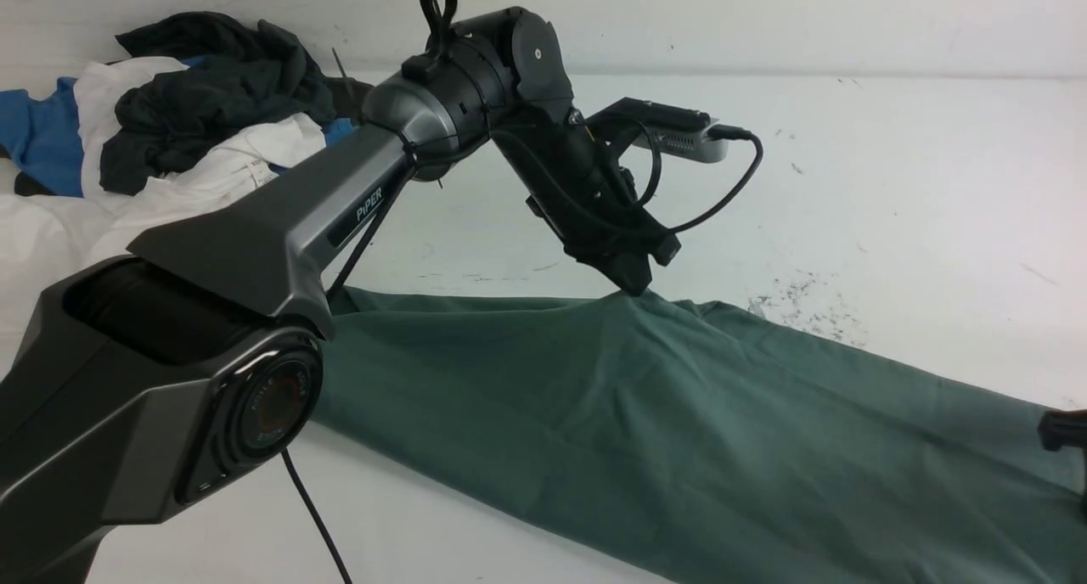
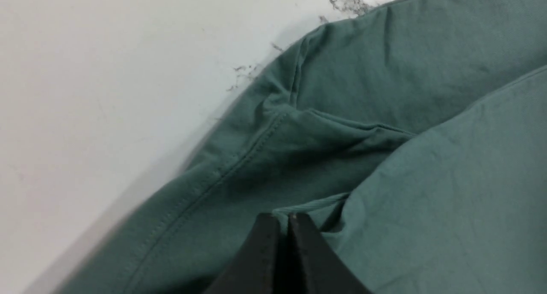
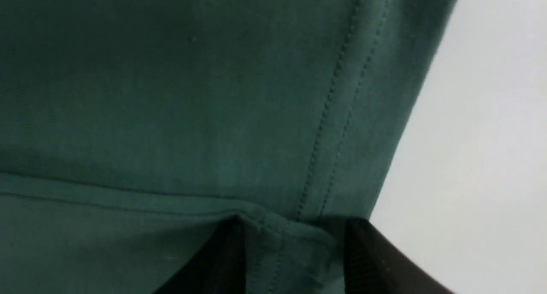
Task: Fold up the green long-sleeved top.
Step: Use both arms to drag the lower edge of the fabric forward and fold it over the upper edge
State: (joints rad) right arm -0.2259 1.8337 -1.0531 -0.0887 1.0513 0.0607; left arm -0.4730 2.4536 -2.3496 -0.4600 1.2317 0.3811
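The green long-sleeved top point(image 1: 679, 431) lies spread on the white table point(image 1: 892, 185), running from the middle toward the near right. My left gripper point(image 1: 633, 289) points down at its far edge. In the left wrist view that gripper point(image 2: 284, 219) is shut on a thin fold of the top point(image 2: 427, 93), close to a stitched seam. Only a dark tip of my right gripper point(image 1: 1061, 431) shows at the right border, over the top's right end. In the right wrist view my right gripper point(image 3: 295, 223) has its jaws apart, with a stitched hem corner of the top point(image 3: 171, 93) bunched between them.
A heap of other clothes sits at the back left: a dark grey garment point(image 1: 212, 83), a white one point(image 1: 229, 168) and a blue one point(image 1: 42, 134). The left arm's cable point(image 1: 314, 516) hangs over the near table. Dark scuff marks point(image 1: 798, 300) lie beyond the top.
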